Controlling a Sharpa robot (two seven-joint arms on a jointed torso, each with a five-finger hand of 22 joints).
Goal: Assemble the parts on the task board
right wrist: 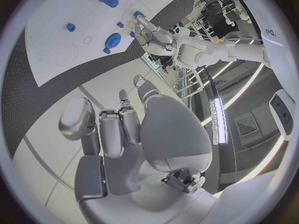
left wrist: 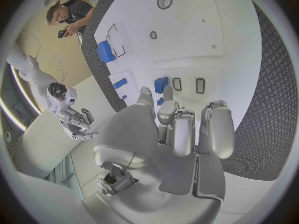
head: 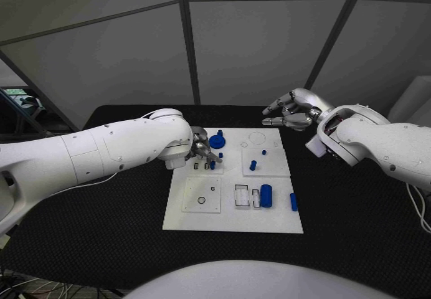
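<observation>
White board [head: 202, 218], small blue parts [head: 266, 194] scattered; left hand [head: 201, 151] fingers curled over parts, grip unclear; right hand [head: 294, 109] fingers loosely curled, empty.

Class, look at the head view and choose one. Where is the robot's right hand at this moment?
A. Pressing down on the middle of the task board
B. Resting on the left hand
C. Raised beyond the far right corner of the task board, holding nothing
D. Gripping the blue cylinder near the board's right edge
C. The right hand hangs past the far right corner of the task board with its fingers curled in on nothing, apart from the blue parts.
</observation>
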